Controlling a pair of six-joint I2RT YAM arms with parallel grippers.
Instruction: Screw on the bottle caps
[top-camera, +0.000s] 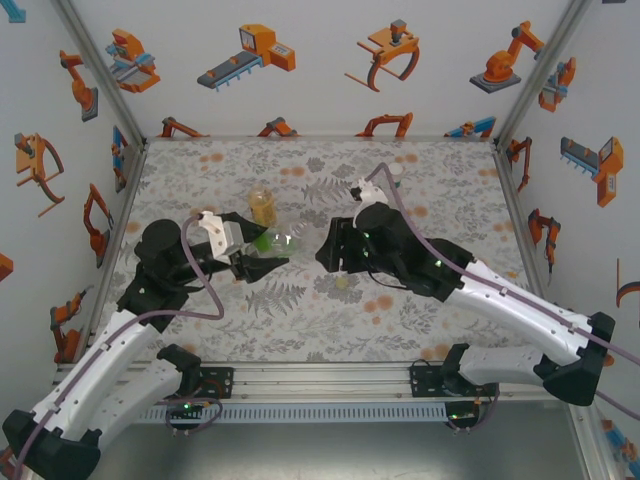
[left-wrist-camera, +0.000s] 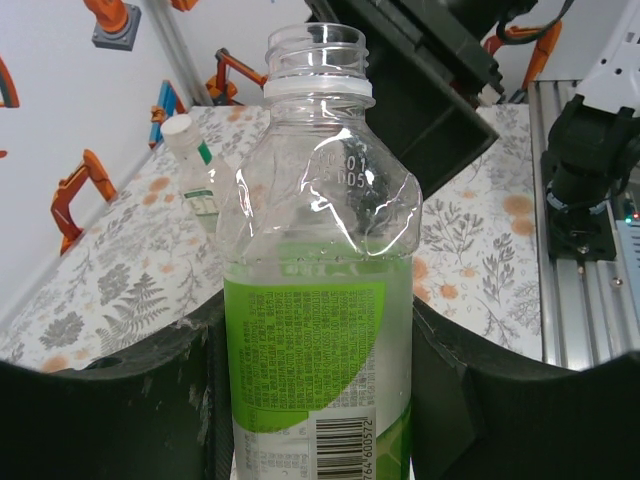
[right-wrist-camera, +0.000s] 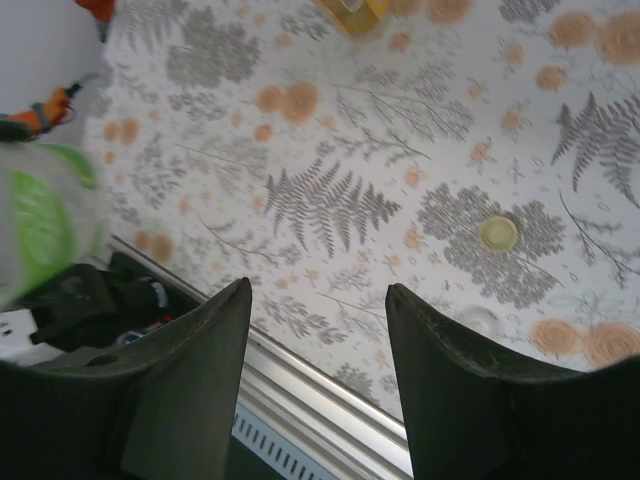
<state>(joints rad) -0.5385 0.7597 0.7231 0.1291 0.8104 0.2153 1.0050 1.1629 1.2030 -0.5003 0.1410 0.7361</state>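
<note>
works over a floral table. clamps the left claw tight on the green-label bottle, neck open and threads bare, with the long axis pointing away from that claw toward the right arm. hangs the right claw close by that neck, jaws apart, nothing between them. counts three bottles: the gripped one, an orange-yellow one standing just behind it, and one farther off behind the right arm, already wearing a white cap. counts one loose pale yellow-green cap, lying flat on the table ahead and to the right of the right claw, well apart from the left claw. puts the right arm far nearer, so likely reaches there first. cannot tell whether the fainter pale ring just beside that cap is another.
</note>
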